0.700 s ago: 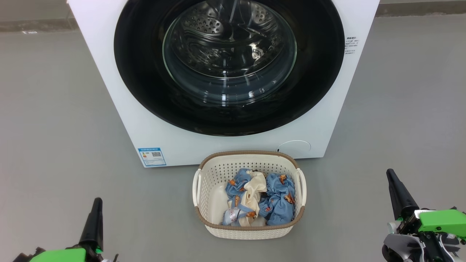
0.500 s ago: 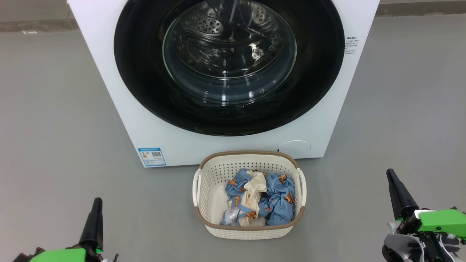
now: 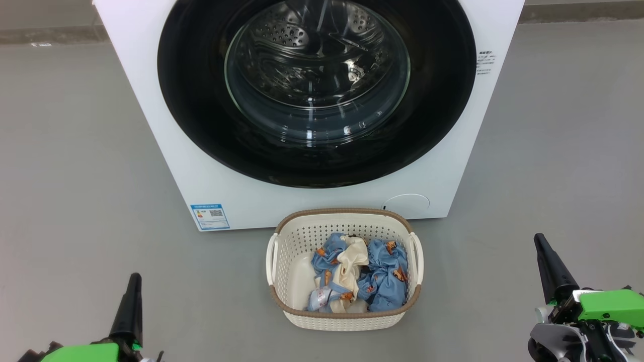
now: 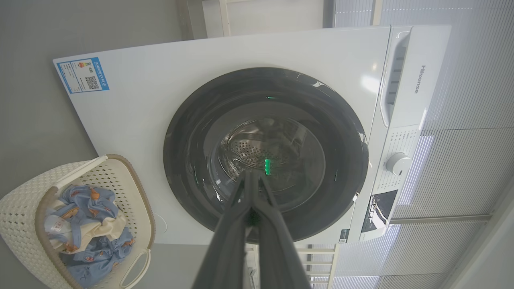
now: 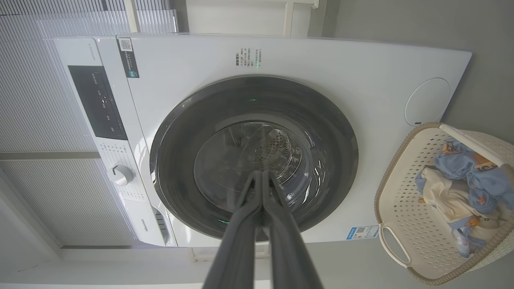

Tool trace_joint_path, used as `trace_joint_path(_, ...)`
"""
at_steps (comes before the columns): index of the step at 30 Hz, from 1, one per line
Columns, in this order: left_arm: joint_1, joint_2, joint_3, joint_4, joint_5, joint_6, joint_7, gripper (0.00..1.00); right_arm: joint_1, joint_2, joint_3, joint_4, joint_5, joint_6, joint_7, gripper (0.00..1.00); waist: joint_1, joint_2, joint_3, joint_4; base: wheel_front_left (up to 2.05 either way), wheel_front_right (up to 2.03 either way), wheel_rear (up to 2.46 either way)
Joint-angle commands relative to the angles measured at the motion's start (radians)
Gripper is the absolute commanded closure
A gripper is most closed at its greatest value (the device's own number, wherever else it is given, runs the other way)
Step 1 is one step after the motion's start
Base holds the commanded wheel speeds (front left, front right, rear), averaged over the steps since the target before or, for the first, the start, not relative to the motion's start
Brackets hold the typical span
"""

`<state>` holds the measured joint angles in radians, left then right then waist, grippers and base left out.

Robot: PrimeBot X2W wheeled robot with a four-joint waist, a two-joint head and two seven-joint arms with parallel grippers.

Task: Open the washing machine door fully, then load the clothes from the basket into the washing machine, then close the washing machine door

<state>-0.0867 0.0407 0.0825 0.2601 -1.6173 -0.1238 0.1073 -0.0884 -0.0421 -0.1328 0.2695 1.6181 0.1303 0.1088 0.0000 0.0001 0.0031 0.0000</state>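
Observation:
The white washing machine [image 3: 166,151] stands ahead with its round black-rimmed door [image 3: 201,125] closed flat against the front; the steel drum shows through the glass. On the floor in front sits the cream basket [image 3: 302,236] holding blue printed and cream clothes [image 3: 359,276]. My left gripper [image 3: 134,277] is at the lower left and my right gripper [image 3: 539,237] at the lower right, both shut, empty and well apart from basket and machine. The left wrist view shows the door [image 4: 188,132], the basket [image 4: 20,208] and shut fingers [image 4: 251,176]; the right wrist view shows the door [image 5: 172,132], the basket [image 5: 405,224] and shut fingers [image 5: 261,176].
Grey floor [image 3: 75,176] stretches on both sides of the machine. A control dial [image 4: 397,163] and detergent drawer sit on the machine's top panel. Ribbed white wall panels [image 5: 44,112] stand behind the machine.

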Motion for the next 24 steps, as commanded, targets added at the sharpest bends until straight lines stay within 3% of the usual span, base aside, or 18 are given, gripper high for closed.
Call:
trace_joint_path(1, -0.021, 0.009, 0.031, -0.015, 0.009, -0.007, 0.006, 1.00, -0.019, -0.008, 0.019, -0.025, -0.009, 0.000, 0.004, 1.00, 0.0000, -0.0001, 0.000, 0.000, 0.00, 0.00, 0.00)
trace_joint_path(24, -0.021, 0.009, 0.031, -0.015, 0.009, -0.007, 0.006, 1.00, -0.019, -0.008, 0.019, -0.025, -0.009, 0.000, 0.004, 1.00, 0.0000, -0.0001, 0.000, 0.000, 0.00, 0.00, 0.00)
